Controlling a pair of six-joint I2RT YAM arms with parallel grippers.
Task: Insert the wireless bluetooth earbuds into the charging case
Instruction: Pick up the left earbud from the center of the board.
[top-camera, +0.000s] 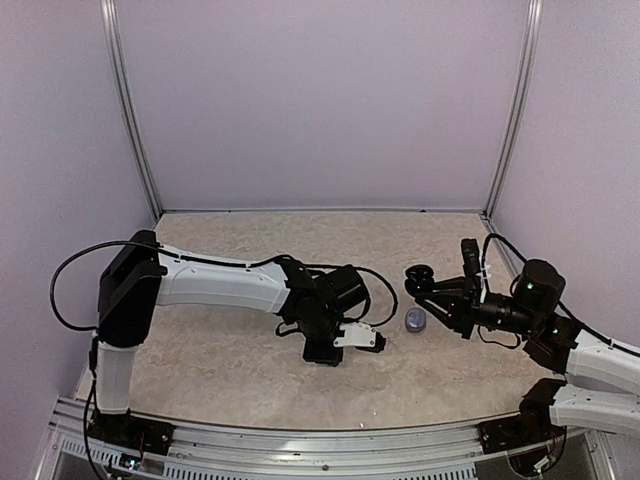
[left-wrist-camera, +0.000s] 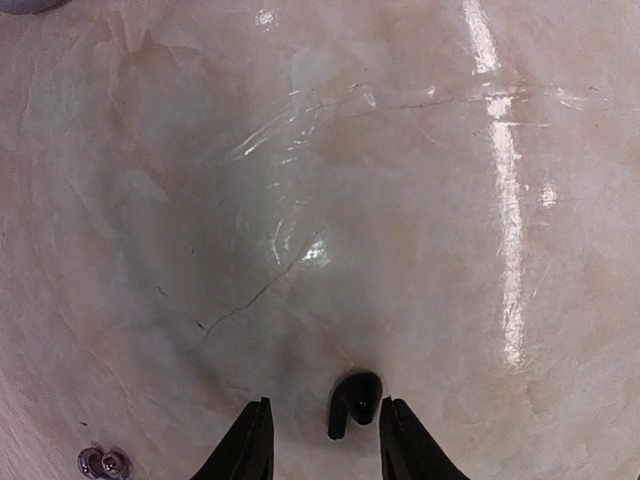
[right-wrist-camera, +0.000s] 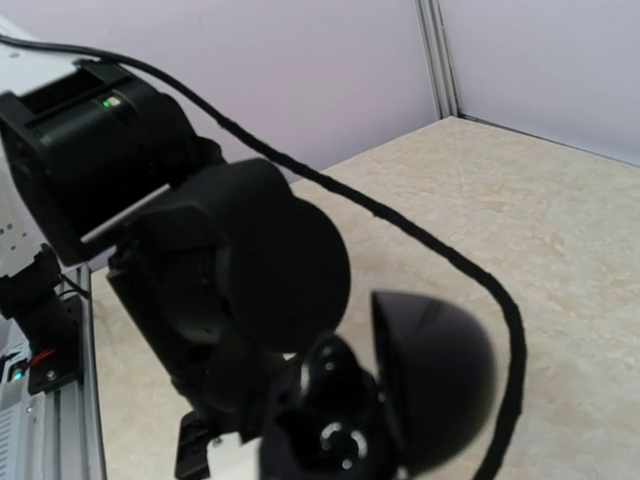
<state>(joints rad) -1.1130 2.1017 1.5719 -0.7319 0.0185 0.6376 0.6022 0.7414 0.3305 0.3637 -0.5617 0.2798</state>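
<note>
one black earbud (left-wrist-camera: 355, 400) lies between the parted fingers of the left gripper (left-wrist-camera: 325, 404); two small silvery pieces (left-wrist-camera: 101, 462) sit near that gripper. the right gripper (top-camera: 425, 290), apart from it, clamps one open charging case (right-wrist-camera: 400, 400).

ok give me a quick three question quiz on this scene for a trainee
1. True or false: the black earbud sits between the open jaws of the left gripper.
2. The black charging case held by the right gripper is: A closed; B open; C lying flat on the table.
3. Which arm's gripper is nearer the grey puck?
Key: 1 true; 2 B; 3 the right.
</note>
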